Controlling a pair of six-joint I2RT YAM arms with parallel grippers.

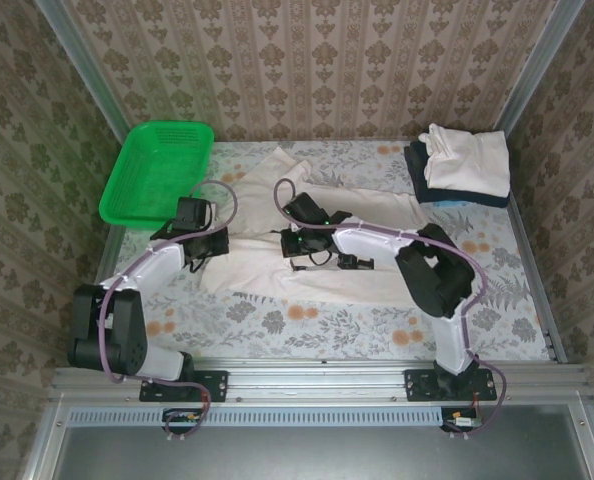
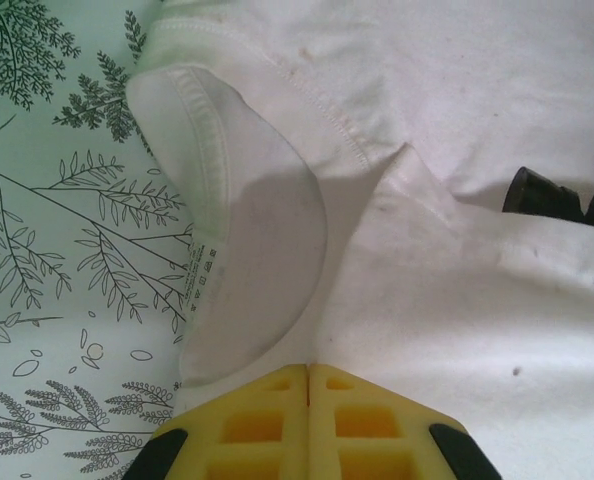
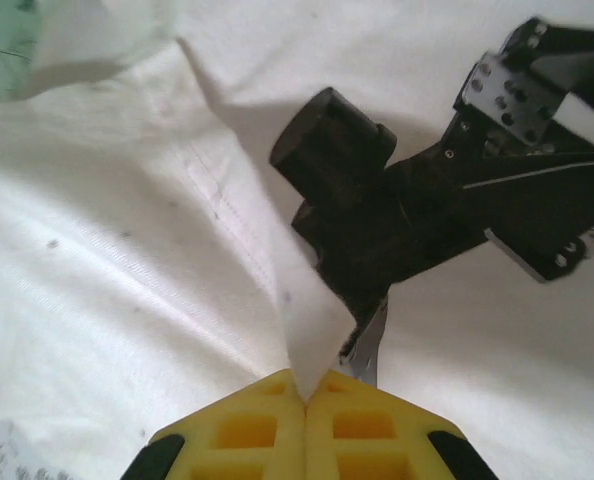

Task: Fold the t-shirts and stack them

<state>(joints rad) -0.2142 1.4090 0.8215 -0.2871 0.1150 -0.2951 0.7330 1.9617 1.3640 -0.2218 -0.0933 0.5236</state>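
L jaws & R jaws both pressed tog., pinching spread cream t-shirt (image 1: 262,275).

The left arm (image 1: 152,272) folds back at the elbow, its forearm slanting forward and inward. The right arm (image 1: 377,240) mirrors it, elbow out to the right and forearm reaching left. Both wrists tip downward. The left claw (image 2: 307,372) has its yellow tips pressed together, seemingly nipping the t-shirt (image 2: 457,330). The right claw (image 3: 305,388) is likewise closed, pinching a raised ridge of the same cloth.
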